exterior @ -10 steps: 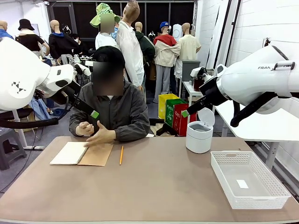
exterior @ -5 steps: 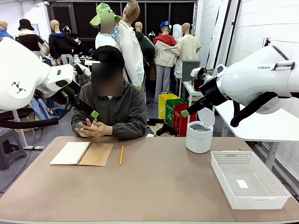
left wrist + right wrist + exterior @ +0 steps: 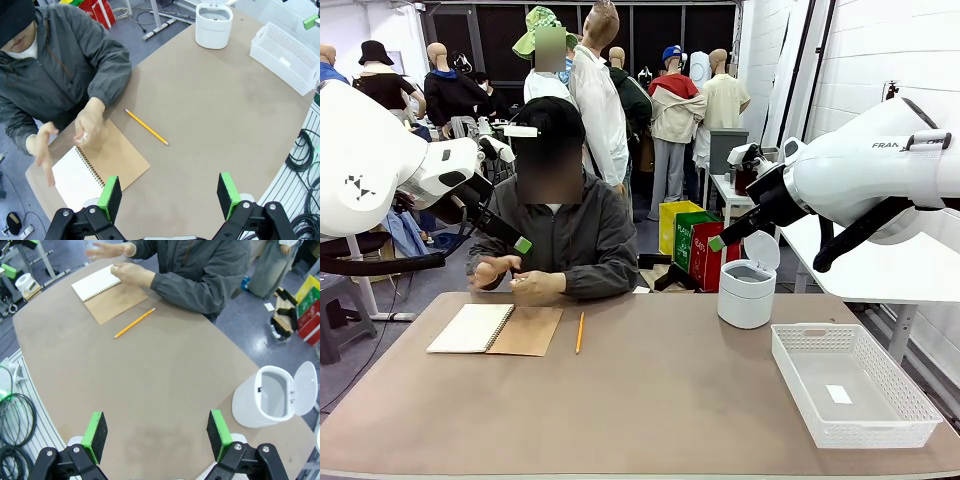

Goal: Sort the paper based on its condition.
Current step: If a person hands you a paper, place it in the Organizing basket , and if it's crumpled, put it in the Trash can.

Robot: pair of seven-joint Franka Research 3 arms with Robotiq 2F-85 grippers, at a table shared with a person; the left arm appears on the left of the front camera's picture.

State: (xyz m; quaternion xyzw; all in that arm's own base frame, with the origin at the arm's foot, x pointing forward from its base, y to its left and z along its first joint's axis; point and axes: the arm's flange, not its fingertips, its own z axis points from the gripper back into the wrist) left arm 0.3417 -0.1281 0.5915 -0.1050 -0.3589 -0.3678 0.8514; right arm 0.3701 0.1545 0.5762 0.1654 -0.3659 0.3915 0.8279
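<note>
- Left wrist view: the left gripper point(image 3: 170, 192) hangs high over the table point(image 3: 225, 110). Its pads point(image 3: 110, 192) stand far apart with nothing between them. Below, the person's hand point(image 3: 91, 120) pinches the paper point(image 3: 82, 136), as far as I can tell a small white crumpled piece, just over the open notebook point(image 3: 100, 167). The other hand point(image 3: 44, 150) is blurred, beside it. A pencil point(image 3: 146, 127) lies near the notebook.
- Right wrist view: the right gripper point(image 3: 157, 429) is also wide open and holds nothing, well above the table. The bin point(image 3: 270, 400) stands close by with its lid up. The hands and the paper are far off, over the notebook.
- Front view: both grippers are raised, one on each side of the person, well apart from the paper. The basket point(image 3: 792, 380) holds a tiny slip point(image 3: 838, 394).
- Progress, as I judge it: the sorting is hardly begun. The paper is in the person's hand, so taking it and putting it in its place are both left to do.
- Against the earlier frame: half a second ago the two hands were joined before the chest, and now one has swung out to the side. Arms, notebook and pencil have not moved.
</note>
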